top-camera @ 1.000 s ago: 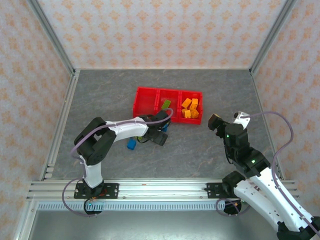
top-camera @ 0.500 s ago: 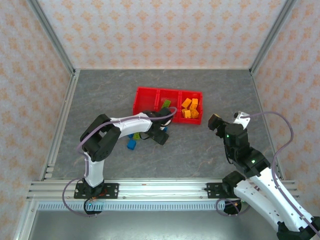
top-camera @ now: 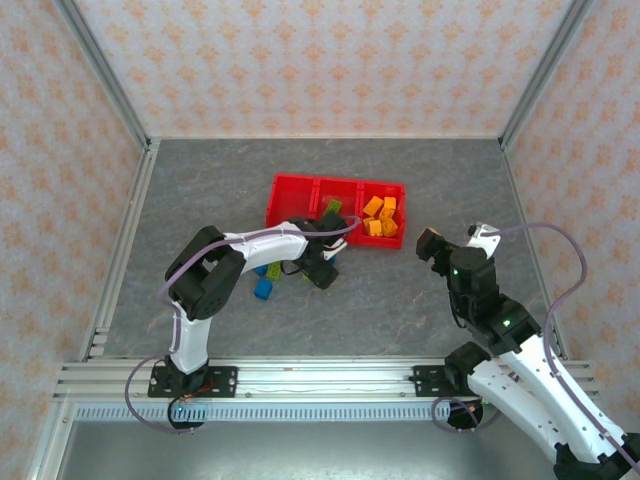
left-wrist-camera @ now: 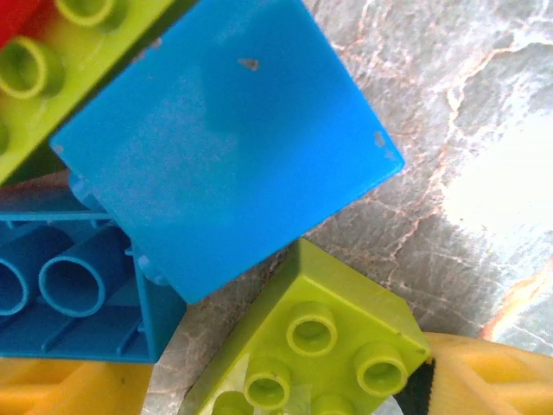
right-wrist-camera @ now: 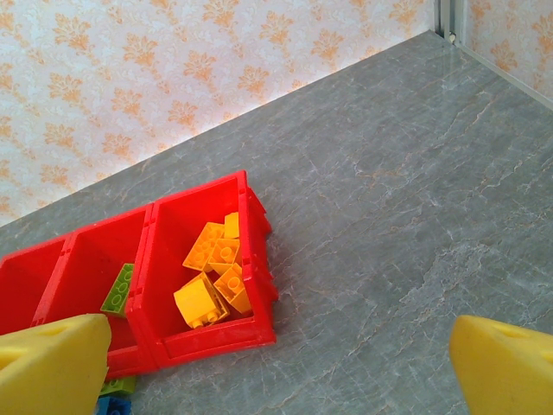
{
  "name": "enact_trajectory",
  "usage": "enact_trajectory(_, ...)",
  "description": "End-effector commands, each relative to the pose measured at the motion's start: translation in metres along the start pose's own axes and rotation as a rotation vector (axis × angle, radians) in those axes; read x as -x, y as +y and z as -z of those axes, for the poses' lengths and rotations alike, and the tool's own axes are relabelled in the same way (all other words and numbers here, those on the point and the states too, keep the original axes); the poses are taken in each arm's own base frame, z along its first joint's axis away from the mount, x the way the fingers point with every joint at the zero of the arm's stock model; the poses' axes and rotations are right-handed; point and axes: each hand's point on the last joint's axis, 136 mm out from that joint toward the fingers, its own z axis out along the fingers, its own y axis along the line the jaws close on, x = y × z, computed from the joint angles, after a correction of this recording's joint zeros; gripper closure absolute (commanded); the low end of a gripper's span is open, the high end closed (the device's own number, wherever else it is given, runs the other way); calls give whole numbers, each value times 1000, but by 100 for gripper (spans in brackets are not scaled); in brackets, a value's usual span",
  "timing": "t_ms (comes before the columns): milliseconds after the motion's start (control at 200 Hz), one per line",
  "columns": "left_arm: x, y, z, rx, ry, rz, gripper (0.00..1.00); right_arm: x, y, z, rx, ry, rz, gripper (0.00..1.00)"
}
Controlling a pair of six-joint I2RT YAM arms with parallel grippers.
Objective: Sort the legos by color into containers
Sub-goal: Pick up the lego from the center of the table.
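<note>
The containers are one red tray [top-camera: 296,190] of three bins. Orange legos [top-camera: 380,217] fill its right bin, and a lime green lego [top-camera: 331,209] lies in the middle one. My left gripper [top-camera: 322,264] hovers low over loose legos just in front of the tray. Close up, a lime green lego [left-wrist-camera: 320,341] lies between its yellow fingers [left-wrist-camera: 497,380], which stand apart from it, open. A big blue lego [left-wrist-camera: 225,147] and an upturned blue one [left-wrist-camera: 69,294] lie beside it. My right gripper [right-wrist-camera: 276,372] hangs open and empty to the tray's right.
A blue lego [top-camera: 263,289] and a green one [top-camera: 272,271] lie on the grey table left of my left gripper. Metal frame rails and patterned walls bound the table. Bare grey surface [right-wrist-camera: 389,259] stretches right of the tray.
My left arm's elbow has swung right and forward while its gripper stayed over the loose legos by the tray. The right arm has not moved.
</note>
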Motion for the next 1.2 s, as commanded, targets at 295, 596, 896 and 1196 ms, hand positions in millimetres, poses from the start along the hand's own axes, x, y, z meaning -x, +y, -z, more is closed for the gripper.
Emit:
enact_trajectory(295,14,-18,-26,-82,-96,60,48,2,-2,0,-8,-20,0,0)
enact_trajectory(596,-5,-44,-4,-84,-215,84,63,2,-2,0,-11,-20,-1,0)
enact_trajectory(896,38,-23,84,-42,-513,237,77,3,-2,1,-10,-21,-3,0)
enact_trajectory(1196,76,15,141,50,-620,356,74,4,-2,3,-3,-29,-10,0)
